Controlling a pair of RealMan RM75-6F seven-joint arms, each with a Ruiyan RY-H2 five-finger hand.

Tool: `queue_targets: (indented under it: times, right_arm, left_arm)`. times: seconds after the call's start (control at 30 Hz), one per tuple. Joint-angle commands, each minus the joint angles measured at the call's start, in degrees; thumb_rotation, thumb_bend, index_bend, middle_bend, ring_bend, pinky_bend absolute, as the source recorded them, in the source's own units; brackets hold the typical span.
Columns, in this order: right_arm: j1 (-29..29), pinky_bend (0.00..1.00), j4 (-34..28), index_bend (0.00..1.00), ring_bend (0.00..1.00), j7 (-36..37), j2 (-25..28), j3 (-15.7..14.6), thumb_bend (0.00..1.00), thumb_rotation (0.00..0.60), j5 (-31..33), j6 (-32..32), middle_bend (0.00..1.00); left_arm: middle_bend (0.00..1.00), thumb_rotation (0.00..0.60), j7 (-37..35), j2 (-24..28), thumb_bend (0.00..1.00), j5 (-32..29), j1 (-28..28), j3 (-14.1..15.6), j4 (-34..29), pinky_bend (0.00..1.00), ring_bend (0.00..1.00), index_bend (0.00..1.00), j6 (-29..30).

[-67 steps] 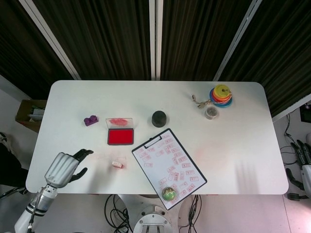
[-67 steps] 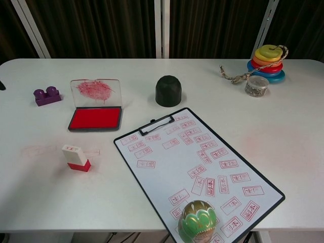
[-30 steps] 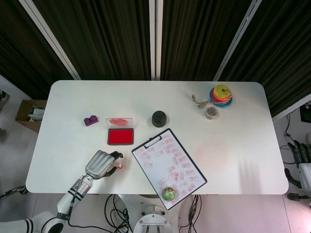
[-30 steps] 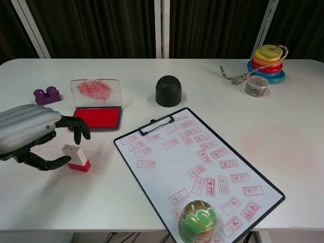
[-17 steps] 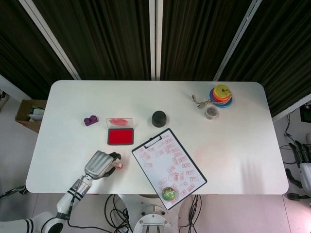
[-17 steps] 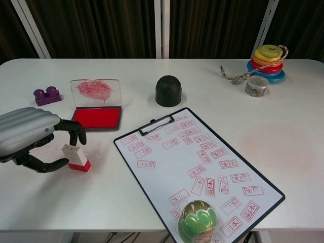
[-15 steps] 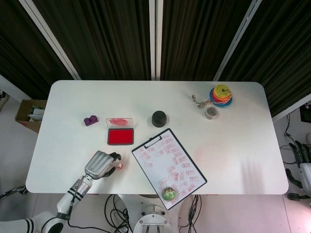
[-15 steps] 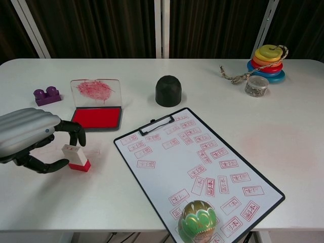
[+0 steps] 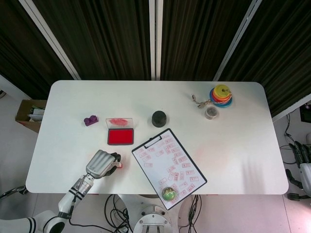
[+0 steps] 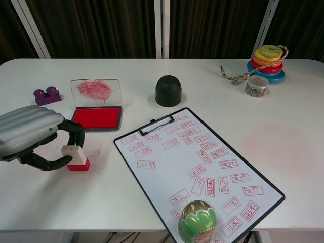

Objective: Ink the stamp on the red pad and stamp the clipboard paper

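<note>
The stamp (image 10: 76,157), white with a red base, stands on the table left of the clipboard (image 10: 202,167); in the head view the stamp (image 9: 118,165) is mostly hidden. My left hand (image 10: 35,136) curls over it, fingers behind its top and thumb against its near side, pinching it. The open red ink pad (image 10: 96,117) lies just beyond the hand, its clear lid up. The clipboard paper (image 9: 167,162) carries several red prints. My right hand (image 9: 305,162) hangs off the table's right edge, holding nothing, fingers extended.
A green ornament (image 10: 198,221) sits on the clipboard's near corner. A black dome (image 10: 168,91) stands behind the clip. A purple brick (image 10: 47,95) lies at the far left. A ring stacker (image 10: 267,62), a small jar (image 10: 256,85) and a rope (image 10: 233,76) occupy the back right.
My left hand swept in from the table's left edge to the stamp, and its fingers have curled tighter around it. The stamp shifted slightly left. The right hand stayed put.
</note>
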Motion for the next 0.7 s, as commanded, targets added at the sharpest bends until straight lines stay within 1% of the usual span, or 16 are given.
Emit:
queue_targets:
  times: [0.03, 0.3, 0.4, 0.57, 0.7]
  right_arm:
    - [0.00, 0.00, -0.04, 0.00, 0.00, -0.03, 0.02, 0.01, 0.30, 0.600, 0.03, 0.00, 0.00]
    - [-0.02, 0.00, -0.19, 0.00, 0.00, -0.28, 0.10, -0.01, 0.30, 0.600, 0.21, -0.15, 0.00]
    - [-0.03, 0.00, -0.27, 0.00, 0.00, -0.36, 0.14, 0.00, 0.30, 0.600, 0.25, -0.15, 0.00]
    - [0.03, 0.00, -0.39, 0.00, 0.00, -0.42, 0.24, 0.03, 0.30, 0.600, 0.23, -0.15, 0.00]
    - [0.08, 0.00, -0.56, 0.00, 0.00, -0.55, 0.39, 0.01, 0.30, 0.600, 0.24, -0.27, 0.00]
  left_arm:
    - [0.54, 0.600, -0.22, -0.13, 0.38, 0.16, -0.06, 0.07, 0.19, 1.00, 0.95, 0.49, 0.22]
    - [0.58, 0.600, -2.09, -0.59, 0.44, 0.72, -0.31, 0.05, 1.11, 1.00, 0.96, 0.54, 1.05]
    - [0.60, 0.600, -3.54, -0.48, 0.45, 0.87, -0.42, -0.26, 1.04, 1.00, 0.96, 0.56, 1.58]
    - [0.63, 0.600, -6.96, -0.04, 0.45, 2.95, -0.98, -1.64, 1.91, 1.00, 0.97, 0.59, 4.58]
    - [0.63, 0.600, -11.90, -0.03, 0.45, 3.72, -2.46, -4.01, 4.33, 1.00, 0.97, 0.60, 6.08]
